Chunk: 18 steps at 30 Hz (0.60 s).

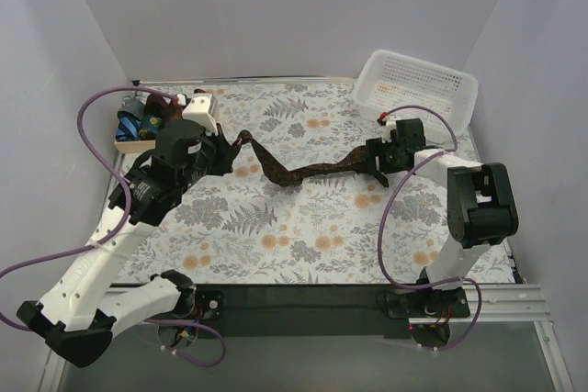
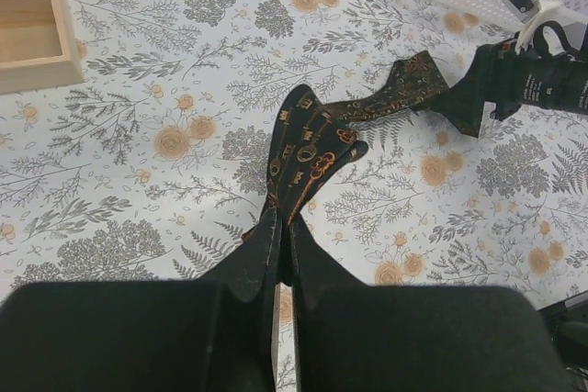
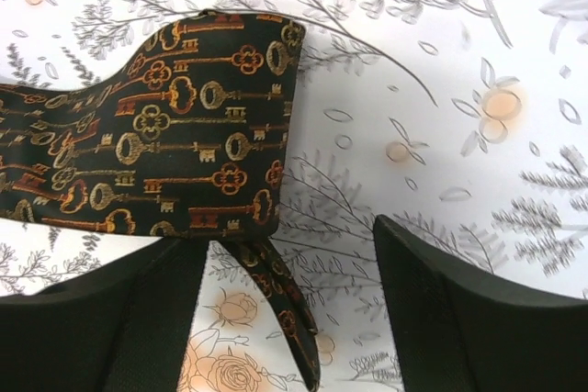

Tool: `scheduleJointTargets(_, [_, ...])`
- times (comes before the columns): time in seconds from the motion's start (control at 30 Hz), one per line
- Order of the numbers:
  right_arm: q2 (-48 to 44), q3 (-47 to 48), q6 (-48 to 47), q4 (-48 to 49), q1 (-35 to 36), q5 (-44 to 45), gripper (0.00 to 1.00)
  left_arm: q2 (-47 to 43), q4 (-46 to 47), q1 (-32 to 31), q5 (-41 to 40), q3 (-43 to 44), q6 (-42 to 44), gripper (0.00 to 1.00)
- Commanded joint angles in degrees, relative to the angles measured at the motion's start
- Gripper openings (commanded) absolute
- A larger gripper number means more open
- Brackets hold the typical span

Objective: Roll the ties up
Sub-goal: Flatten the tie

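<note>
Pinched between the black fingers of the left tool (image 2: pixel 283 224) is the narrow end of the long black necktie patterned with orange-gold keys (image 2: pixel 312 149), raised above the floral tabletop (image 2: pixel 138 181). From there the tie runs, twisted at mid-length, to its wide end, which lies flat under the right tool (image 3: pixel 289 238). Those jaws stand wide, with only a folded edge of fabric between them, gripping nothing. If they close here they may catch just that edge. Any pull from the left could then drag the wide end free or roll the twist in.
</note>
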Motion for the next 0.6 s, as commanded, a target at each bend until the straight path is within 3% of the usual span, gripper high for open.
scheduleJointTargets(0.0, [1.8,3.8,-2.2,2.8,-0.1,-6.2,0.63,-1.2,-3.0,0.3,-2.7,3.1,1.2,0.0])
scheduleJointTargets(0.13, [2.8,4.9,-2.8,2.8,-0.1,-8.9,0.53,-1.3,-5.7,0.3,-5.7,5.2,1.7,0.0])
scheduleJointTargets(0.23, [3.0,5.6,-3.8,2.8,-0.2,-10.9,0.51,-1.5,-7.2,0.3,-7.8,7.2,2.2,0.0])
scheduleJointTargets(0.57, [7.1,8.4,-1.7,7.6,0.0,-15.7,0.59,-2.0,-7.5,0.3,-9.6,6.3,2.8,0.0])
